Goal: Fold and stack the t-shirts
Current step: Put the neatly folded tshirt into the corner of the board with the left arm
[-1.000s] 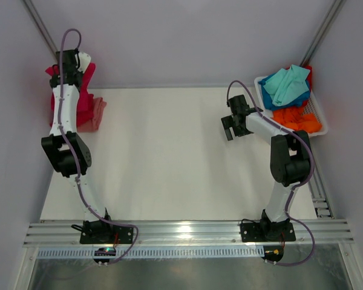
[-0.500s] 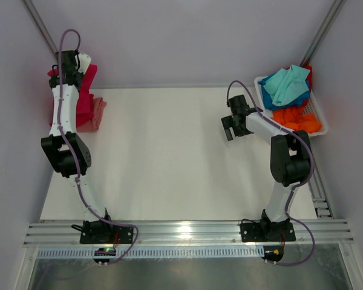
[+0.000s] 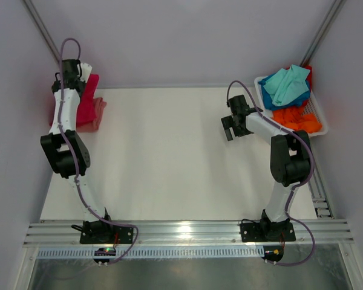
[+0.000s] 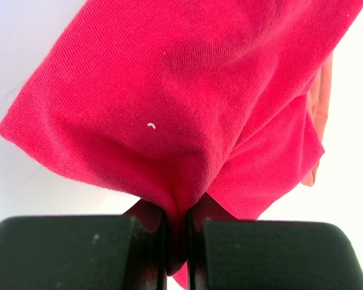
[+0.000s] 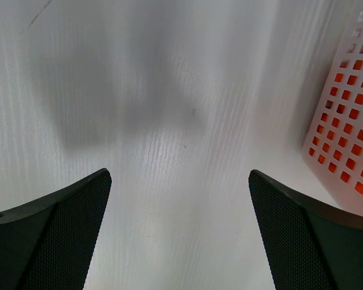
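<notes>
You're in a robotics lab cell, probably: white counter (image 3: 169, 157) boxed in by plain pale walls (image 3: 187, 42), metal corner struts (image 3: 324, 30), near-edge aluminium rail (image 3: 187, 230) with left arm (image 3: 63, 121) and right arm (image 3: 285, 158) bolted on.

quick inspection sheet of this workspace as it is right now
surface: white table, flat and matte
job's things: crimson t-shirt and salmon pink t-shirt at the far left corner; teal t-shirt, blue t-shirt and orange t-shirt piled in the white basket at far right
clutter: nothing seen
grippers: left gripper, jaws shut on the crimson t-shirt; right gripper, jaws open, empty, above the table beside the basket
cables: a purple cable runs along each arm
surroundings: pale walls; aluminium rail at the near edge
</notes>
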Controlling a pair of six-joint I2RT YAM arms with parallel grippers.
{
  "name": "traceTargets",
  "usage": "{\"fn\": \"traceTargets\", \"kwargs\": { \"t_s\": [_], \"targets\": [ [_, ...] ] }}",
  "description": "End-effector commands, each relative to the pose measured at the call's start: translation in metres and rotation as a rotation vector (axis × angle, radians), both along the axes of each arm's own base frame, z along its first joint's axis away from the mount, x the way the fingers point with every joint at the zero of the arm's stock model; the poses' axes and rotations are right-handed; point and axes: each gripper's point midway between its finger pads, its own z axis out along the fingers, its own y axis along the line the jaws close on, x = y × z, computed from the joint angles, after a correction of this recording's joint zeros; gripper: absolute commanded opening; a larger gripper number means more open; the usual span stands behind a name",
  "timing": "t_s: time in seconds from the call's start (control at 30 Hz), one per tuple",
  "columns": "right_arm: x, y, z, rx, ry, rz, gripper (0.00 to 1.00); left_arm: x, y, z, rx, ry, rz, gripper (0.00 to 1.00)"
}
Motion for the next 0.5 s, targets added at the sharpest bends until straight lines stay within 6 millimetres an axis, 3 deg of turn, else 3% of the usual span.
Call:
{"fn": "traceTargets", "kwargs": {
  "t_s": [0.0, 0.3, 0.47],
  "targets": [
    [0.002, 0.003, 0.001, 0.004, 0.001, -0.001, 0.99, 0.01, 0.017, 0.026, -0.007, -0.13, 0.041, 0.0],
    [0.0, 0.009, -0.007, 0.035, 0.022, 0.021, 0.99, 0.009, 0.054, 0.004, -0.01, -0.119, 0.09, 0.0],
    [-0.001, 0.01, -0.01, 0.035, 0.035, 0.028, 0.99, 0.007, 0.064, -0.016, -0.012, -0.085, 0.09, 0.0]
  ]
}}
